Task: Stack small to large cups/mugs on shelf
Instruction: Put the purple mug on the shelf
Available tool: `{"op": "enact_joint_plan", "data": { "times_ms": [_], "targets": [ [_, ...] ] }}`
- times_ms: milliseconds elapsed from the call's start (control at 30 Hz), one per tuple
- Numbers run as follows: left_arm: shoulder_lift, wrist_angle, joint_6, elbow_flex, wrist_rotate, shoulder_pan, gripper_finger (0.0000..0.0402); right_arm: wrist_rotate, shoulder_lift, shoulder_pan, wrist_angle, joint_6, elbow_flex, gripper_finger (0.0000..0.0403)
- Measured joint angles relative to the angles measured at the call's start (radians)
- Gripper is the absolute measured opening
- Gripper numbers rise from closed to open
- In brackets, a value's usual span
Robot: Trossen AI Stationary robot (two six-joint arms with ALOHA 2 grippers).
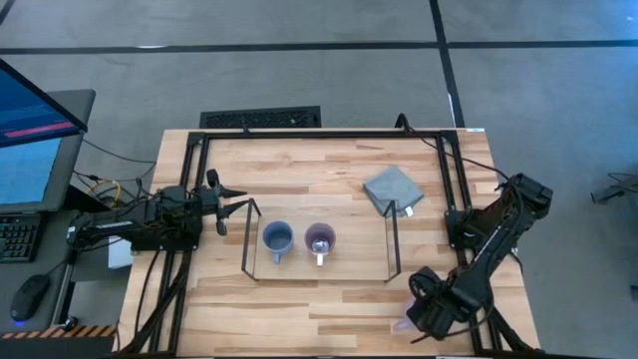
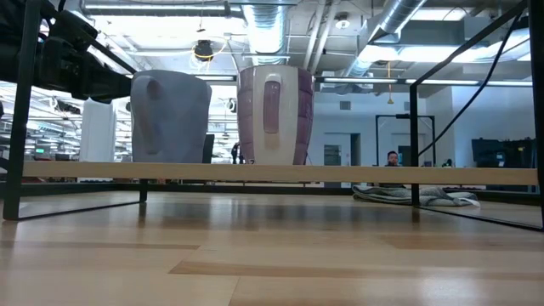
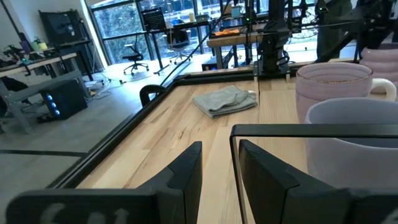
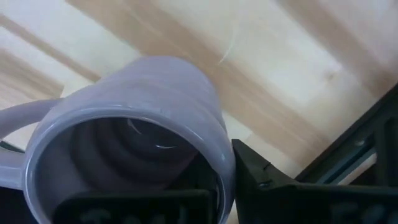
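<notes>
On the low shelf (image 1: 354, 239) with its light wood board between two thin black wire end frames, two small handled mugs stand upright side by side near the board's middle, openings facing up. The blue-grey mug (image 1: 277, 238) is the one nearer the left arm, and the lavender purple mug (image 1: 320, 239) stands just beside it, apart from it. In the high view both handles point toward the near table edge, and the low view shows the lavender mug's handle facing that camera. The third mug, a ribbed lavender purple one (image 4: 127, 140), is off the shelf at the near right corner of the table, held by the right gripper (image 1: 427, 312): one dark finger (image 4: 273, 186) lies against its outer wall and the other reaches inside the rim, so the fingers are closed on the wall. This mug is tilted, its mouth toward the wrist camera and its handle out to one side. The left gripper (image 1: 237, 201) hovers beside the shelf's left end frame, fingers slightly parted and holding nothing. A folded grey cloth (image 1: 393, 189) lies beyond the shelf's right end.
</notes>
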Motion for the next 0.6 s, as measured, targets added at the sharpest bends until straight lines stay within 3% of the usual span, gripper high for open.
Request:
{"op": "enact_joint_plan", "data": {
  "times_ms": [367,600],
  "targets": [
    [0.0,0.0,0.0,0.0,0.0,0.0,0.0098,0.0,-0.011,-0.044,-0.181,-0.216,0.136,0.0036],
    [0.0,0.0,0.0,0.0,0.0,0.0,0.0098,-0.032,-0.012,-0.044,-0.366,-0.272,0.26,0.0036]
  ]
}}
